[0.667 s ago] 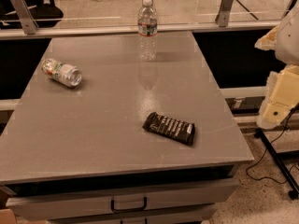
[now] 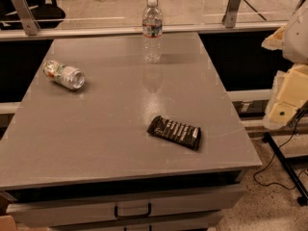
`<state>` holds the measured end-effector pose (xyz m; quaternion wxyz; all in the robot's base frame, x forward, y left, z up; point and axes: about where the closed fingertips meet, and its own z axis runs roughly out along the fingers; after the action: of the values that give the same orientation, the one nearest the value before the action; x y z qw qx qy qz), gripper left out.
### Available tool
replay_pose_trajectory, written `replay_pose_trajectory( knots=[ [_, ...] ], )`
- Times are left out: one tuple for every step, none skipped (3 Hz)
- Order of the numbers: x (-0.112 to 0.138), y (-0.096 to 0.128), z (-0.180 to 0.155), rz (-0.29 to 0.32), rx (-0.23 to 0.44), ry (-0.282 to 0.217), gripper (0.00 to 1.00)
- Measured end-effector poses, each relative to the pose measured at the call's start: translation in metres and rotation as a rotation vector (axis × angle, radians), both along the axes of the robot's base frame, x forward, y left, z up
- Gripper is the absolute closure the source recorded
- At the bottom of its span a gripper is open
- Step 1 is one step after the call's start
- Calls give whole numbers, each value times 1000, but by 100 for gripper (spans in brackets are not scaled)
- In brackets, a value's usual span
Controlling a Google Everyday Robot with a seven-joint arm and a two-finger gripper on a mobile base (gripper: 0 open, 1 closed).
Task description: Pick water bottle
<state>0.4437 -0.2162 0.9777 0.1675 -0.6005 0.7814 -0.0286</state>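
From my seat, the cream-coloured gripper (image 2: pixel 287 97) hangs at the right edge of the view, off the right side of the flat grey table (image 2: pixel 110 129) and above the floor rather than over the tabletop. It is spread wide open, and it is holding nothing that I can see.

The target is a tall, slim clear plastic water bottle (image 2: pixel 152 30) with a white cap and a narrow red-and-white label band. It lies well to the left of the gripper and farther away from me, at the far edge of the table, close to the metal rail (image 2: pixel 96 31) behind it. It stands upright, so its long axis is vertical. I judge that a level, side-on approach to its body is what the next move calls for, travelling left and away across the table.

Two other things are on the table. A dark rectangular snack bar in a glossy wrapper (image 2: pixel 174 132) lies flat to the left of the gripper and nearer to me. It is well apart from the bottle and, I think, below any sensible approach path. A short silver can with a green label (image 2: pixel 64 74) lies on its side much farther left, beyond the bottle, and is out of the way.

My main concern is tipping the bottle, because it is narrow and standing free.
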Motion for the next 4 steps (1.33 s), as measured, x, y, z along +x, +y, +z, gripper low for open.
replay_pose_trajectory(
  knots=[
    [46, 13, -2, 35, 76, -47, 0],
    [117, 38, 1, 82, 171, -135, 0],
    [194, 69, 22, 86, 269, -246, 0],
    [194, 69, 22, 87, 269, -246, 0]
  ],
)
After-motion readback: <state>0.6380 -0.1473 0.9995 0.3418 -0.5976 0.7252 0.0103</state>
